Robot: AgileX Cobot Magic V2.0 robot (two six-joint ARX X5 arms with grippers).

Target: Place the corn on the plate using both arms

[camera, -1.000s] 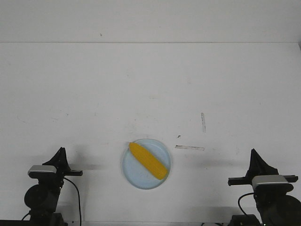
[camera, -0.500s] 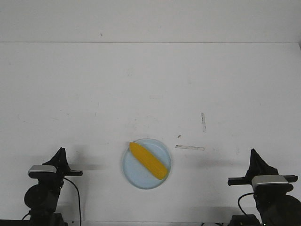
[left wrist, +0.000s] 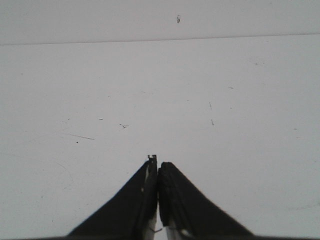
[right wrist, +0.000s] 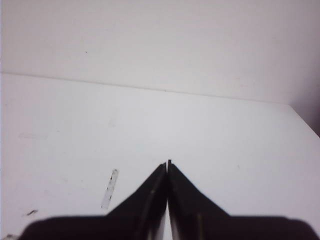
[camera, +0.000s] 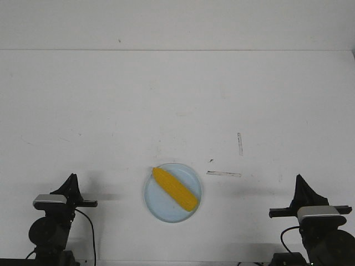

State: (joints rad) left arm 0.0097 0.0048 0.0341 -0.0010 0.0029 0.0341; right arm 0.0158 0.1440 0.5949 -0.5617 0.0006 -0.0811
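Corn at lower centre is looking like ridged, slightly shiny plastic; the plate under it is showing smooth and pale; the table is appearing matt white, scuffed.

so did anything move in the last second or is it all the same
Nothing visibly changed. The bright yellow ridged toy corn still lies diagonally on the round pale-blue plate, and the left gripper and right gripper remain shut and empty, parked at the near table edge on either side of the plate.
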